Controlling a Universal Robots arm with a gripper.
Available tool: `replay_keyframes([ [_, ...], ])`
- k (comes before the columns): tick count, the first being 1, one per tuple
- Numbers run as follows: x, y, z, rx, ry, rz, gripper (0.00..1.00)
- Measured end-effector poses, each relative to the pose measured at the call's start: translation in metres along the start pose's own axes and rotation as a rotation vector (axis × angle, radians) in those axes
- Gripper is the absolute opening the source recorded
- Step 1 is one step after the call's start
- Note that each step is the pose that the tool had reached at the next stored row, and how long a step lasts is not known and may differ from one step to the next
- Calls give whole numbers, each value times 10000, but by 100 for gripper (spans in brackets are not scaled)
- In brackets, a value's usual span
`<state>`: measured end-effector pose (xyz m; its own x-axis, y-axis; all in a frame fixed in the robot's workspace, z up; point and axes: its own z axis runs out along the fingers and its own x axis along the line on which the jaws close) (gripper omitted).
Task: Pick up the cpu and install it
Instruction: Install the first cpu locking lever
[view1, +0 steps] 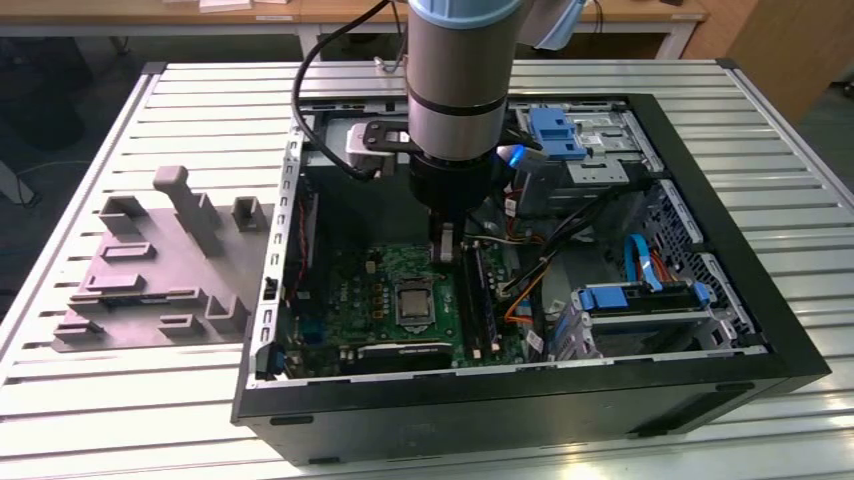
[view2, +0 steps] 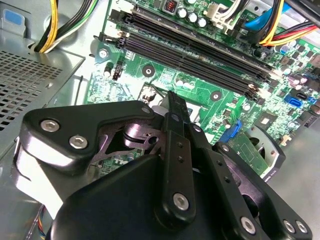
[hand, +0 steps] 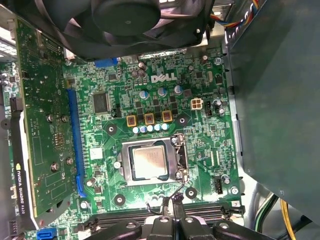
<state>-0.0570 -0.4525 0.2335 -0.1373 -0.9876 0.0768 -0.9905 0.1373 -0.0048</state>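
Black linkages of the tool (view2: 172, 145) crowd the second wrist view, its two fingers drawn together into one thin blade with no gap between them and nothing held. Its tips hover just over the motherboard (hand: 165, 95), beside the long memory slots (view2: 200, 47) and a little short of the socket (hand: 150, 161). The cpu (hand: 150, 163) lies flat inside the socket, its pale metal top facing up within the metal frame, so by the look of it the chip is already seated. That would explain why the tool is empty and stands off to the socket's side rather than over it. Above the socket in the first wrist view, a black fan (hand: 130, 20) overhangs the board's edge. A graphics card (hand: 40, 125) stands on edge some way from the socket. Around the board, the open case (view1: 694, 370) rests on the slatted tabletop (view1: 120, 400), with a grey fixture (view1: 154, 270) outside it.
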Motion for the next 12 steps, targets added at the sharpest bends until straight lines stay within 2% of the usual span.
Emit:
replay_keyframes([
  [2, 0, -1, 0, 10, 68, -12, 11],
  [3, 0, 0, 0, 12, 77, -35, 11],
  [12, 31, 4, 23, 37, 52, -445, 11],
])
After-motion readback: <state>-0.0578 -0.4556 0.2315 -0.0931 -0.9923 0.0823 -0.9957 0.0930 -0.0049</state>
